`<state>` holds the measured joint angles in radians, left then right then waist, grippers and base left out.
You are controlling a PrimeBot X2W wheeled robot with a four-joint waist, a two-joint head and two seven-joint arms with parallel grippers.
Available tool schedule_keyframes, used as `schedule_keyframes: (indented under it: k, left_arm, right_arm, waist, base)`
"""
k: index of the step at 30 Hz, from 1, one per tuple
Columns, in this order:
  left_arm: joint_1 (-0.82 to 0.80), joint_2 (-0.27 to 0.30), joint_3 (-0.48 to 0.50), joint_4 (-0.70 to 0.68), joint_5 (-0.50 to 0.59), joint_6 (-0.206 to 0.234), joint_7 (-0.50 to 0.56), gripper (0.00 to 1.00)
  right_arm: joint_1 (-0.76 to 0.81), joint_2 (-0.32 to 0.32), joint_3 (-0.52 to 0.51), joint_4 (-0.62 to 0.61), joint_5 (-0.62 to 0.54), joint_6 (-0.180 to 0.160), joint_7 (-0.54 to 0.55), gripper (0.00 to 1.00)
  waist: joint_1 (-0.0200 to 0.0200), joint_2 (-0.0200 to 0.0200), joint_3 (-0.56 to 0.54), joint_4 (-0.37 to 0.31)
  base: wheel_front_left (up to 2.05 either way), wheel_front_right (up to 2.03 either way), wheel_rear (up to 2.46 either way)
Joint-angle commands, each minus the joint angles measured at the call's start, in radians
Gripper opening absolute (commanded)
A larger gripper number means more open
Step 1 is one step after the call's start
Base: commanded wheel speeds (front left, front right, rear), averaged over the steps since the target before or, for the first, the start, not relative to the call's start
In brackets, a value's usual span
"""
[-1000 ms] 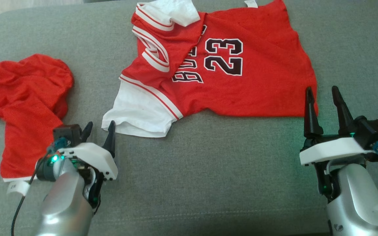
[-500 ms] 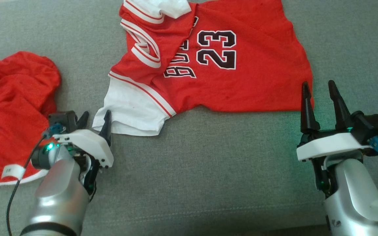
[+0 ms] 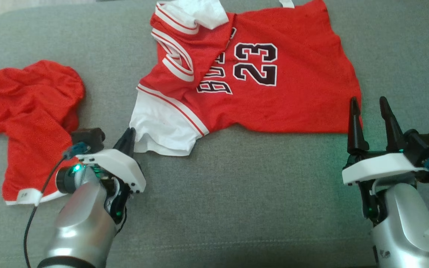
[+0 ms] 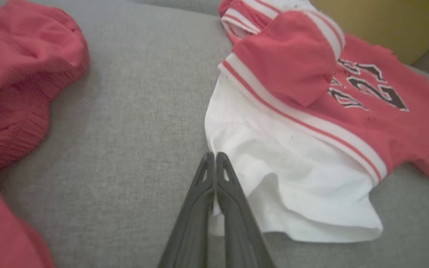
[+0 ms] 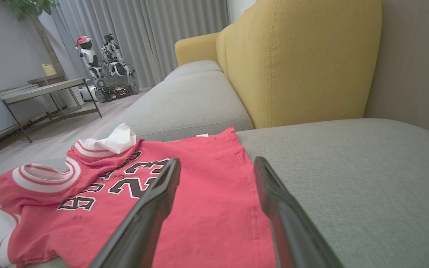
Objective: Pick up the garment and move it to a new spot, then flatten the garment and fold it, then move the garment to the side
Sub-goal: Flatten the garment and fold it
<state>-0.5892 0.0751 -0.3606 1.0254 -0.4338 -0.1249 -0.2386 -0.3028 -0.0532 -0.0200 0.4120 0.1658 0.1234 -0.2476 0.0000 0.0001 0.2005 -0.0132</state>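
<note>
We see a broad grey sofa seat (image 3: 237, 208) in a coarse woven fabric, with a yellow upholstered backrest (image 5: 296, 63) rising behind it in the right wrist view. The red jersey (image 3: 304, 100) lies spread across the far middle of the seat, between our two grippers. Its neck end is folded over on itself and its hem runs toward our right side. Well apart from it, at our left, a pair of red mesh shorts (image 3: 32, 108) sits crumpled.

Both silver forearms come up from the near edge with their fingers pointing away from us. The left one is angled inward toward the jersey and the right one stands nearly straight.

The right gripper (image 3: 368, 100) has its dark tapered fingers spread apart, with their tips over the jersey's near hem corner and nothing between them. The left gripper (image 3: 128, 131) has its fingers pressed together on the outer edge of the white sleeve (image 3: 162, 123). The cloth bunches there, and a sliver of white shows in the slit between the fingers.

Red and white ribbed bands trim the sleeve and collar. The black number 23 (image 3: 255, 63), outlined in white, reads sideways to us.
</note>
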Motion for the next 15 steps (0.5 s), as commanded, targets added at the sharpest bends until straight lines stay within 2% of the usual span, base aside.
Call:
schedule_keyframes:
  k: [1,4,9,15]
  left_arm:
    - [-0.011,0.032,0.029,-0.052,-0.023,-0.005,-0.016,0.00]
    - [0.002,0.047,0.055,-0.131,-0.055,-0.006,-0.022,0.00]
    - [0.074,0.058,0.165,-0.375,-0.044,-0.004,-0.023,0.00]
    - [0.145,0.037,0.183,-0.474,-0.012,-0.004,-0.023,0.00]
  right_arm:
    - [-0.027,0.003,0.016,-0.021,-0.008,0.007,-0.010,1.00]
    - [-0.022,0.003,-0.002,0.006,-0.008,0.007,0.001,1.00]
    - [-0.015,0.003,-0.043,0.061,0.016,0.007,0.032,1.00]
    - [-0.033,0.003,-0.082,0.168,0.078,0.007,0.065,1.00]
  waist:
    - [0.0000,-0.0001,-0.016,0.009]
    - [0.0000,-0.0001,-0.035,0.015]
    - [0.0000,-0.0001,-0.043,0.023]
    - [0.0000,-0.0001,-0.043,0.032]
  base:
    - [0.00,0.00,0.00]
    - [0.00,0.00,0.00]
    - [0.00,0.00,0.00]
    - [0.00,0.00,0.00]
